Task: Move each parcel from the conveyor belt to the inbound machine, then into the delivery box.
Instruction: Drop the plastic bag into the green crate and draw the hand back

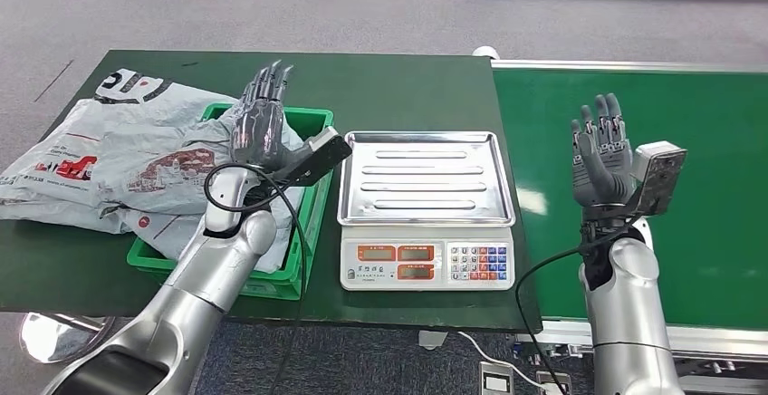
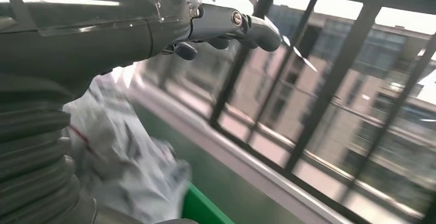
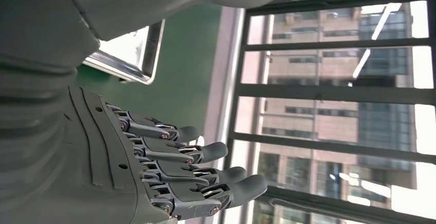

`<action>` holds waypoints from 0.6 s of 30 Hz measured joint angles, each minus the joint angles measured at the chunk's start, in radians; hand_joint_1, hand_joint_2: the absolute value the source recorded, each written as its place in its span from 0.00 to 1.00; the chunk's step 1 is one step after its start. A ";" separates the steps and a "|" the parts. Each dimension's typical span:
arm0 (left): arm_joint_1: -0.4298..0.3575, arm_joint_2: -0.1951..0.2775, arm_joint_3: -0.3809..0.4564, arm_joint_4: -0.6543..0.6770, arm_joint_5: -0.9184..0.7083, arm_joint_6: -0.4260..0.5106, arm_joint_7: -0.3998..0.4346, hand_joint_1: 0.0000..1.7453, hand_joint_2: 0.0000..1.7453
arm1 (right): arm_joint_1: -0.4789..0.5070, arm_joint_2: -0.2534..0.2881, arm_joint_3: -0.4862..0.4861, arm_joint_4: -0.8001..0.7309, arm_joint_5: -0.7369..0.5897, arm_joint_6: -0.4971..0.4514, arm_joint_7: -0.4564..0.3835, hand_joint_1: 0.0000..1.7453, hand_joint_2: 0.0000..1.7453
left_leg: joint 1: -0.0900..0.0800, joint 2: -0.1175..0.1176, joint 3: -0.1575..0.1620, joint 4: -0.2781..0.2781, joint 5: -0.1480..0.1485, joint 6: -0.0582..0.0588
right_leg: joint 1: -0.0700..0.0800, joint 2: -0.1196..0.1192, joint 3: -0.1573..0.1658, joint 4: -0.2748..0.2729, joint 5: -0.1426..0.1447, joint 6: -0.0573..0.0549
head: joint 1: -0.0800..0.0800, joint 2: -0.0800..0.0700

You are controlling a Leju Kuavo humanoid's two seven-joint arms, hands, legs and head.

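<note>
The left hand [image 1: 260, 119] is raised above the green crate [image 1: 306, 232], fingers stretched upward and apart, holding nothing. In the left wrist view the same hand [image 2: 226, 26] shows its fingers extended, with crumpled grey plastic beneath it. The right hand [image 1: 601, 153] is lifted over the green conveyor belt [image 1: 715, 187], palm toward the camera, fingers spread and straight, also empty. In the right wrist view its fingers [image 3: 205, 175] lie side by side, only slightly bent, with nothing between them.

Just under and beside the left hand, grey parcels [image 1: 118, 155] in plastic mailing bags lie piled in the crate and spill over its left side onto the dark green table [image 1: 408, 87]; they carry red and black printing. The crate sits on the left part of the table, near its front edge. Just beside the crate, to its right, stands a scale [image 1: 426, 214] with a bare steel tray on top and a keypad and displays on its front. The scale sits between the crate and the belt. The part of the belt in the head view carries no parcel. Windows and a building outside fill the background of both wrist views.
</note>
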 joint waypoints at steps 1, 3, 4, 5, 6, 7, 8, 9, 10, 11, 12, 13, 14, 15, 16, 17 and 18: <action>0.009 -0.006 0.004 -0.021 0.047 -0.014 -0.034 0.00 1.00 | 0.002 -0.001 0.002 -0.004 -0.002 -0.007 -0.012 0.00 1.00 | 0.000 0.000 0.000 0.000 0.000 0.000 | 0.000 0.000 0.000 0.000 0.000 0.000 | 0.000 0.000; 0.025 -0.018 0.005 -0.050 0.108 -0.037 -0.073 0.00 1.00 | 0.004 -0.003 0.010 -0.015 -0.009 -0.018 -0.025 0.00 0.75 | 0.000 0.000 0.000 0.000 0.000 0.000 | 0.000 0.000 0.000 0.000 0.000 0.000 | 0.000 0.000; 0.032 -0.025 0.005 -0.059 0.132 -0.044 -0.086 0.00 1.00 | 0.004 -0.004 0.015 -0.020 -0.012 -0.021 -0.025 0.00 0.50 | 0.000 0.000 0.000 0.000 0.000 0.000 | 0.000 0.000 0.000 0.000 0.000 0.000 | 0.000 0.000; 0.038 -0.031 0.005 -0.066 0.159 -0.052 -0.100 0.00 1.00 | 0.005 -0.006 0.021 -0.025 -0.014 -0.022 -0.023 0.00 0.25 | 0.000 0.000 0.000 0.000 0.000 0.000 | 0.000 0.000 0.000 0.000 0.000 0.000 | 0.000 0.000; 0.044 -0.037 0.005 -0.073 0.197 -0.064 -0.119 0.00 1.00 | 0.005 -0.007 0.027 -0.028 -0.014 -0.023 -0.021 0.00 0.00 | 0.000 0.000 0.000 0.000 0.000 0.000 | 0.000 0.000 0.000 0.000 0.000 0.000 | 0.000 0.000; 0.049 -0.042 0.005 -0.079 0.249 -0.083 -0.146 0.00 1.00 | 0.006 -0.008 0.034 -0.030 -0.013 -0.024 -0.019 0.00 0.00 | 0.000 0.000 0.000 0.000 0.000 0.000 | 0.000 0.000 0.000 0.000 0.000 0.000 | 0.000 0.000; 0.056 -0.048 0.005 -0.087 0.313 -0.109 -0.177 0.00 1.00 | 0.007 -0.010 0.042 -0.031 -0.009 -0.024 -0.016 0.00 0.00 | 0.000 0.000 0.000 0.000 0.000 0.000 | 0.000 0.000 0.000 0.000 0.000 0.000 | 0.000 0.000; 0.062 -0.053 0.005 -0.094 0.373 -0.134 -0.205 0.00 1.00 | 0.008 -0.012 0.050 -0.032 -0.004 -0.025 -0.015 0.00 0.00 | 0.000 0.000 0.000 0.000 0.000 0.000 | 0.000 0.000 0.000 0.000 0.000 0.000 | 0.000 0.000; 0.069 -0.059 0.005 -0.101 0.419 -0.153 -0.226 0.00 1.00 | 0.008 -0.013 0.059 -0.032 0.000 -0.026 -0.013 0.00 0.00 | 0.000 0.000 0.000 0.000 0.000 0.000 | 0.000 0.000 0.000 0.000 0.000 0.000 | 0.000 0.000; 0.074 -0.064 0.005 -0.107 0.449 -0.164 -0.239 0.00 1.00 | 0.009 -0.013 0.066 -0.032 0.004 -0.027 -0.013 0.00 0.00 | 0.000 0.000 0.000 0.000 0.000 0.000 | 0.000 0.000 0.000 0.000 0.000 0.000 | 0.000 0.000; 0.078 -0.068 0.005 -0.111 0.464 -0.170 -0.244 0.00 1.00 | 0.010 -0.013 0.072 -0.032 0.007 -0.028 -0.012 0.00 0.00 | 0.000 0.000 0.000 0.000 0.000 0.000 | 0.000 0.000 0.000 0.000 0.000 0.000 | 0.000 0.000; 0.080 -0.072 0.005 -0.115 0.479 -0.178 -0.248 0.00 1.00 | 0.010 -0.013 0.076 -0.032 0.010 -0.031 -0.012 0.00 0.00 | 0.000 0.000 0.000 0.000 0.000 0.000 | 0.000 0.000 0.000 0.000 0.000 0.000 | 0.000 0.000; 0.081 -0.075 0.005 -0.119 0.500 -0.190 -0.254 0.00 1.00 | 0.011 -0.013 0.081 -0.032 0.015 -0.037 -0.012 0.00 0.25 | 0.000 0.000 0.000 0.000 0.000 0.000 | 0.000 0.000 0.000 0.000 0.000 0.000 | 0.000 0.000; 0.081 -0.078 0.005 -0.121 0.531 -0.206 -0.259 0.00 1.00 | 0.011 -0.013 0.086 -0.032 0.024 -0.049 -0.012 0.00 0.50 | 0.000 0.000 0.000 0.000 0.000 0.000 | 0.000 0.000 0.000 0.000 0.000 0.000 | 0.000 0.000; 0.082 -0.083 0.002 -0.123 0.567 -0.221 -0.266 0.00 1.00 | 0.012 -0.013 0.092 -0.032 0.037 -0.069 -0.012 0.00 0.75 | 0.000 0.000 0.000 0.000 0.000 0.000 | 0.000 0.000 0.000 0.000 0.000 0.000 | 0.000 0.000; 0.082 -0.089 -0.003 -0.124 0.601 -0.232 -0.272 0.00 1.00 | 0.013 -0.014 0.099 -0.032 0.050 -0.093 -0.016 0.00 1.00 | 0.000 0.000 0.000 0.000 0.000 0.000 | 0.000 0.000 0.000 0.000 0.000 0.000 | 0.000 0.000; 0.081 -0.096 -0.012 -0.124 0.631 -0.237 -0.278 0.00 1.00 | 0.014 -0.016 0.107 -0.032 0.059 -0.118 -0.022 0.00 1.00 | 0.000 0.000 0.000 0.000 0.000 0.000 | 0.000 0.000 0.000 0.000 0.000 0.000 | 0.000 0.000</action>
